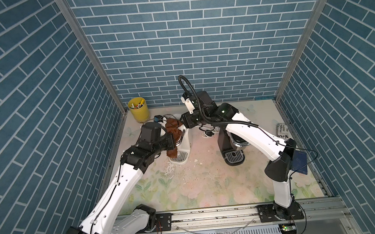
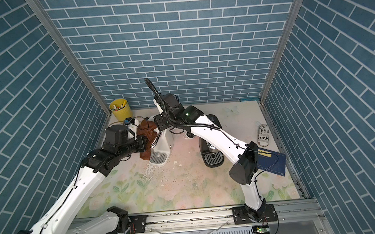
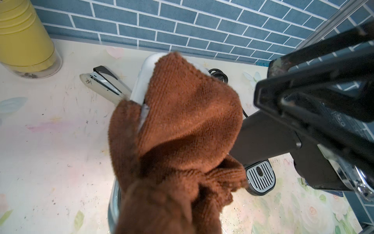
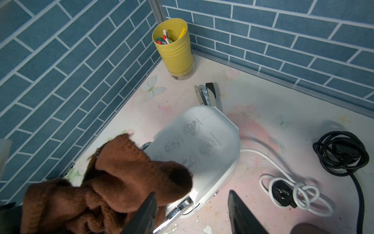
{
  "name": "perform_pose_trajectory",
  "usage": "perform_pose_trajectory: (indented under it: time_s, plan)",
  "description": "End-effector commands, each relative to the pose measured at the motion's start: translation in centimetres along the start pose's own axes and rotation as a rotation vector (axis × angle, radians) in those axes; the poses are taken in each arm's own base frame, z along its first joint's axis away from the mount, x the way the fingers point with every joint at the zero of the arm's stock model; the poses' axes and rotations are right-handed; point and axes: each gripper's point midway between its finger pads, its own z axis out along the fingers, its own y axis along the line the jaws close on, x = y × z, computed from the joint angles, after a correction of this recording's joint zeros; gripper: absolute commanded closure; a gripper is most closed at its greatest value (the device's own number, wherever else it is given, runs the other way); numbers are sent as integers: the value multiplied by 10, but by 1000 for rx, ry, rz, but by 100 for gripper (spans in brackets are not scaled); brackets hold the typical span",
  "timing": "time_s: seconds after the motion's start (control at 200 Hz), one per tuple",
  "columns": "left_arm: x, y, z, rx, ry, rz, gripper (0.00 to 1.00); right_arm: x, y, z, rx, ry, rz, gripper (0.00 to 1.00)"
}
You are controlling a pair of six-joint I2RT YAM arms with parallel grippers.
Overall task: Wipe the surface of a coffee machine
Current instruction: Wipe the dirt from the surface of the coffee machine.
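A white coffee machine (image 1: 185, 142) (image 2: 166, 139) stands left of centre, seen from above in the right wrist view (image 4: 198, 141). A brown cloth (image 1: 172, 129) (image 2: 146, 130) is draped over its top and front. My left gripper (image 1: 172, 142) (image 2: 146, 143) is shut on the brown cloth, which fills the left wrist view (image 3: 182, 121) and hides the jaws. My right gripper (image 1: 183, 122) (image 4: 192, 210) hovers open just above the white machine's back. One of its fingers (image 4: 145, 212) is next to the cloth (image 4: 121, 172).
A black coffee machine (image 1: 232, 146) (image 3: 269, 133) stands to the right. A yellow pen cup (image 1: 139, 111) (image 4: 174, 50) and a stapler (image 4: 208, 93) sit at the back left. Coiled white cord (image 4: 293, 192) and black cord (image 4: 340, 154) lie behind. A printed roll (image 1: 282, 131) and blue book (image 1: 300, 161) lie at the right edge.
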Motion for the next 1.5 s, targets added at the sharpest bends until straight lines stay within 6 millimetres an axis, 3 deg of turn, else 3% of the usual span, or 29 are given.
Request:
perform_pose_trajectory:
  time_s: [0.0, 0.11, 0.245, 0.44, 0.575, 0.735, 0.91, 1.045, 1.065, 1.155, 1.285, 1.495]
  plan:
    - [-9, 4, 20, -27, 29, 5, 100, -2, -12, 9, 63, 10, 35, 43]
    - [-15, 15, 38, -80, 34, 10, 100, -4, -15, 19, 81, 7, 54, 43]
    - [8, 22, 46, -74, 105, -8, 100, -3, -15, 22, 82, 19, 63, 43]
    - [46, 37, 19, -92, 125, -33, 100, 8, -24, 24, 124, 36, 64, 43]
    - [54, 43, 2, -103, 108, -53, 100, 8, -24, 29, 121, 35, 70, 42]
    - [54, 25, 1, -16, 137, -89, 100, 9, -19, 39, 95, 47, 82, 42]
    - [85, 14, -7, 84, 164, -168, 100, 11, -19, 48, 80, 71, 89, 42]
    - [101, -17, -12, 249, 174, -101, 100, 12, -20, 50, 62, 81, 100, 42]
    - [103, -19, -12, 258, 181, -96, 100, 21, -22, 61, 69, 105, 100, 42]
    - [107, -24, -9, 281, 204, -65, 100, 22, -24, 62, 75, 109, 101, 42]
    - [108, -25, 1, 280, 235, -32, 100, 23, -28, 61, 83, 115, 102, 42]
    - [107, 3, -3, 116, 212, -18, 100, 20, -29, 59, 83, 108, 105, 42]
